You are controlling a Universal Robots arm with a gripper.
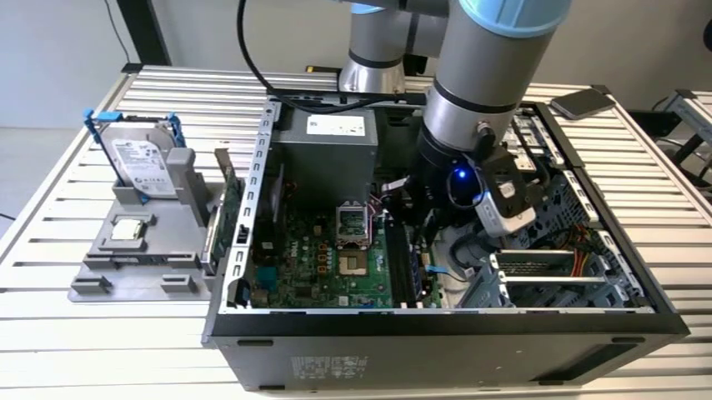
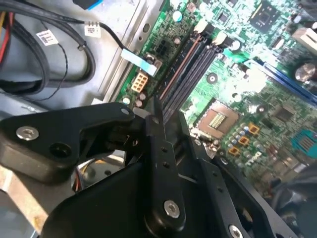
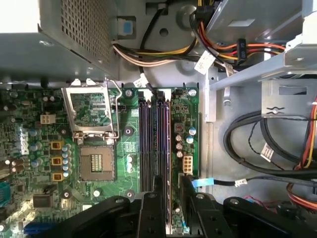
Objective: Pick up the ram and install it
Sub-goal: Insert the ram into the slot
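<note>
The ram (image 3: 168, 144) is a dark, narrow stick seen edge-on, standing along one of the long black slots (image 3: 146, 144) of the green motherboard (image 3: 29, 148). My gripper (image 3: 171, 181) straddles its middle, black fingers (image 3: 157, 191) close on either side, shut on it. In the second wrist view the ram (image 2: 181, 67) runs from the slot's white latches down to the gripper (image 2: 161, 113). In the exterior view the arm's wrist (image 1: 489, 187) reaches down into the open computer case (image 1: 445, 325) over the board's slot area (image 1: 403, 275).
A CPU socket (image 3: 96, 161) with its metal frame raised lies beside the slots. Cable bundles (image 3: 262, 144) and the drive cage (image 1: 556, 275) crowd the other side. The power supply (image 1: 323, 146) stands behind. Outside the case, a grey holder carries a hard drive (image 1: 145, 162) and an upright green card (image 1: 228, 221).
</note>
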